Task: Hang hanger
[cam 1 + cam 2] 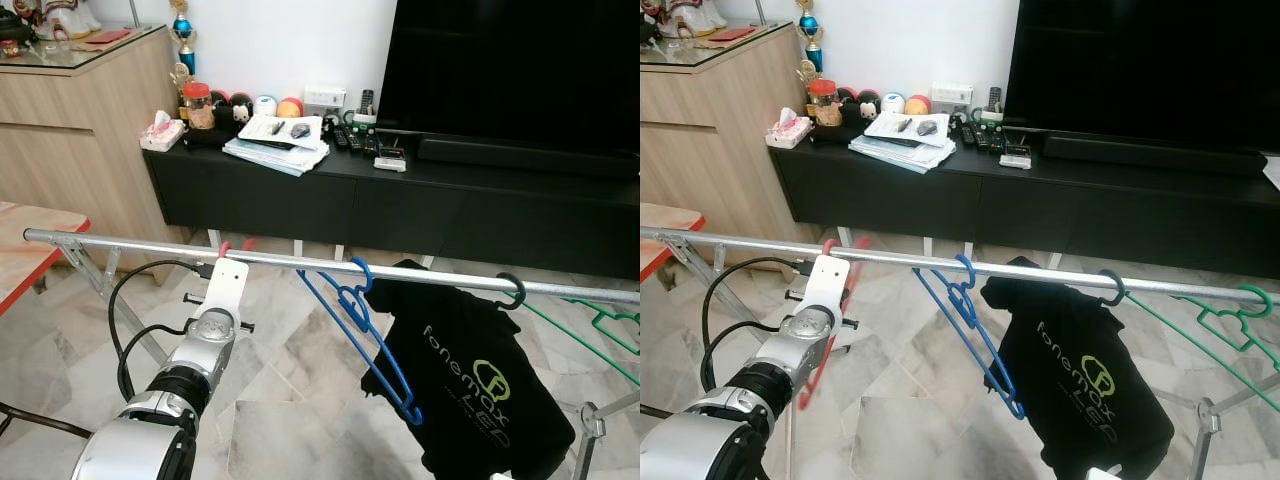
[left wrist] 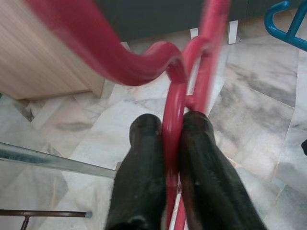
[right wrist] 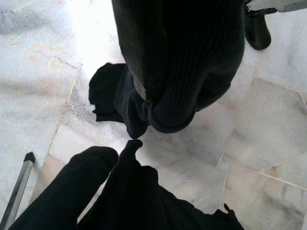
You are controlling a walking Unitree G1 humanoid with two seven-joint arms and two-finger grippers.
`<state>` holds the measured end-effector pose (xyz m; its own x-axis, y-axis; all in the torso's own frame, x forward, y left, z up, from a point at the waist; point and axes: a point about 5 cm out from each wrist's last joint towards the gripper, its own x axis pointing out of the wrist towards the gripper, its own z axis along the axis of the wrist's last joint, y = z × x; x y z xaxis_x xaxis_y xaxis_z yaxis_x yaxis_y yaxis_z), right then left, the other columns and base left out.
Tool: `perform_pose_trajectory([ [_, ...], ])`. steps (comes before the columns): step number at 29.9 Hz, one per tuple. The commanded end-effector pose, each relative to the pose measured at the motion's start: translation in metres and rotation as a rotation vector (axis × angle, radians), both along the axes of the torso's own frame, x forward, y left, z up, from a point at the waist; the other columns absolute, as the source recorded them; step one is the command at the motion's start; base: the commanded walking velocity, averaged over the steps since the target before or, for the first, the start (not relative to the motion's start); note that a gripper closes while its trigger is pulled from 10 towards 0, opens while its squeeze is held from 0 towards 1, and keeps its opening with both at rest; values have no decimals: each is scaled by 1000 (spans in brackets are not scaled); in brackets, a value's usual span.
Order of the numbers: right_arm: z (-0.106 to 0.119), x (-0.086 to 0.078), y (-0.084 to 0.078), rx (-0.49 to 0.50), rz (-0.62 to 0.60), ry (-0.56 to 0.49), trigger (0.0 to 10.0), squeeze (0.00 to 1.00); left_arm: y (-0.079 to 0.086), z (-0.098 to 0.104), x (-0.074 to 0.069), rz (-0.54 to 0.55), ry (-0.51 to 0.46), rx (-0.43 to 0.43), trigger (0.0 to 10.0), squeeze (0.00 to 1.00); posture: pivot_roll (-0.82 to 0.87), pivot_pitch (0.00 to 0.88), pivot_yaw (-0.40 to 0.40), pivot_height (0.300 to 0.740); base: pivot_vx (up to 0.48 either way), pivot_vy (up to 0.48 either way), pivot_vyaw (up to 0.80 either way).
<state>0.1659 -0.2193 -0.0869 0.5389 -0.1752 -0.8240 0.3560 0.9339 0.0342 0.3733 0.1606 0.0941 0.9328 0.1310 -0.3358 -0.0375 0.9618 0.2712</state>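
Note:
My left gripper (image 2: 171,122) is shut on the thin bar of a red hanger (image 2: 139,67). It is raised to the silver rail (image 1: 300,262) of a drying rack. The hanger's red hook (image 1: 224,246) sits over the rail just above my white wrist plate, and its lower part (image 1: 818,372) hangs below the arm. Further right on the rail hang a blue hanger (image 1: 362,340), a black T-shirt (image 1: 470,380) and a green hanger (image 1: 600,330). My right gripper (image 3: 120,151) is low beneath the T-shirt, fingers together with black cloth pinched between them.
A black TV console (image 1: 400,200) with papers, remotes and toys stands behind the rack under a large TV (image 1: 520,70). A wooden cabinet (image 1: 70,130) is at the left, and a red-edged table (image 1: 30,250) is nearer. The floor is marble tile.

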Motion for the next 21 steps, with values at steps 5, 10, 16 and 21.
perform_pose_trajectory([
  [5,0,1,-1,-2,-1,3,10000,0,4,-5,-2,4,21,10,0,0,-45,0,-47,740,0,0,0],
  [10,0,1,0,0,0,3,10000,0,10,-4,-3,27,12,16,0,0,-41,0,-47,740,0,0,0],
  [16,0,1,0,2,0,3,10000,0,16,-3,-4,60,-32,6,0,0,-39,0,-48,740,0,0,0],
  [21,0,1,0,2,1,2,10000,0,25,3,-5,100,-105,-24,0,0,-37,0,-48,740,0,0,0],
])
